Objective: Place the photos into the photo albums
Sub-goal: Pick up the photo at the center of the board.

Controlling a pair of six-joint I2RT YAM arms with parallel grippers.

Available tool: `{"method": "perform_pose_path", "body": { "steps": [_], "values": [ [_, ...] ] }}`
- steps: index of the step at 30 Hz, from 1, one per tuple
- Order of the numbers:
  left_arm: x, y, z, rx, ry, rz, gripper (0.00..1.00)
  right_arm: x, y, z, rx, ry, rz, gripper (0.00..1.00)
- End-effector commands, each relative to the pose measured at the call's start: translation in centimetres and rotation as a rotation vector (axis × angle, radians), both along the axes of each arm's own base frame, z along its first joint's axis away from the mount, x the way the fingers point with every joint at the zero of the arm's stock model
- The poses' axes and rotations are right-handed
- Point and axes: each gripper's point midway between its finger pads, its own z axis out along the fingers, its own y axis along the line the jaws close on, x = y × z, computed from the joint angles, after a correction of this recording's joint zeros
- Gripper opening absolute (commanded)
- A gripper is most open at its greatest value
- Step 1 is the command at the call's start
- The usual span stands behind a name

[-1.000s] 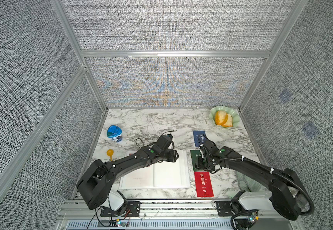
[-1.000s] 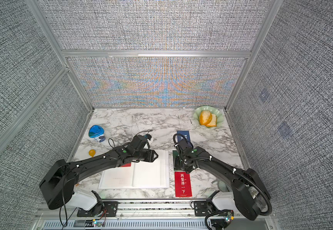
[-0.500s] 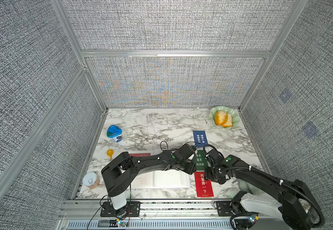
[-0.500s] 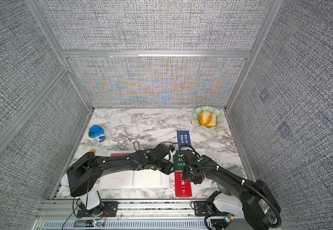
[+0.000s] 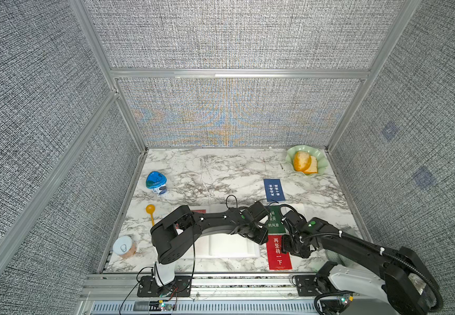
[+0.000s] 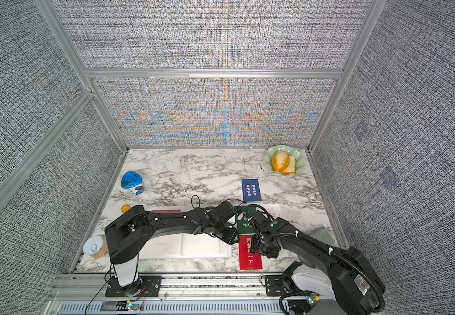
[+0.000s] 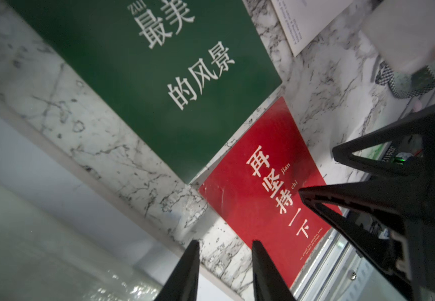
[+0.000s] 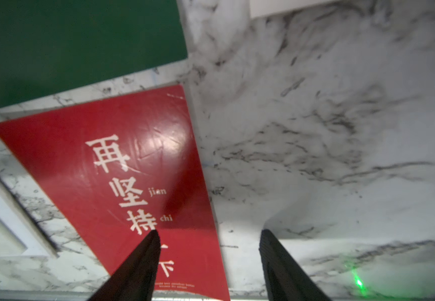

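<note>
The left gripper (image 7: 224, 243) and right gripper (image 8: 208, 233) are hovering, empty jaws apart, at a red card (image 8: 133, 156) (green card (image 7: 133, 78) adjacent) beside an album (image 5: 229, 246).

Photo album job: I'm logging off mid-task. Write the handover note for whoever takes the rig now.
Left gripper: jaws apart, empty, over the table gap between album and red card.
Right gripper: jaws open, empty, straddling that red card's edge.
Loose on the table: green card, blue card, a pale card.
Album lies open; a second red card shows at its far edge, seating unclear.
Done: nothing confirmed inserted.
Left: insert the loose cards.
</note>
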Motion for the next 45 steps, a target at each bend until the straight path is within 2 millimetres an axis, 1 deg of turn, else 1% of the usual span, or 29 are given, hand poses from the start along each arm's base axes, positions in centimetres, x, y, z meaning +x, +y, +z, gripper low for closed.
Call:
{"method": "perform_pose_path", "body": {
  "steps": [1,12,22,26,34,37,45],
  "values": [
    [-0.1,-0.5,0.1,-0.009,-0.01,-0.028,0.36,-0.1,0.2,-0.3,0.003,0.009,-0.017,0.64],
    [0.1,-0.5,-1.4,0.044,-0.01,-0.021,0.34,-0.6,0.9,-1.3,0.046,0.019,-0.026,0.64],
    [-0.1,-0.6,-2.2,0.056,0.019,-0.02,0.31,0.2,2.9,-0.6,0.131,0.0,0.0,0.6],
    [-0.2,-0.6,-2.4,0.058,0.03,-0.019,0.31,0.5,3.8,-0.6,0.168,-0.001,0.005,0.58],
    [-0.2,0.0,-3.1,0.091,0.043,0.001,0.27,1.4,5.3,-0.2,0.204,-0.011,0.025,0.54],
    [-0.2,0.3,-3.3,0.101,0.049,0.014,0.25,1.5,5.6,0.0,0.206,-0.012,0.033,0.53],
    [0.3,1.5,-4.0,0.105,0.081,0.064,0.24,1.1,5.2,0.4,0.188,-0.019,0.034,0.52]
  ]
}}
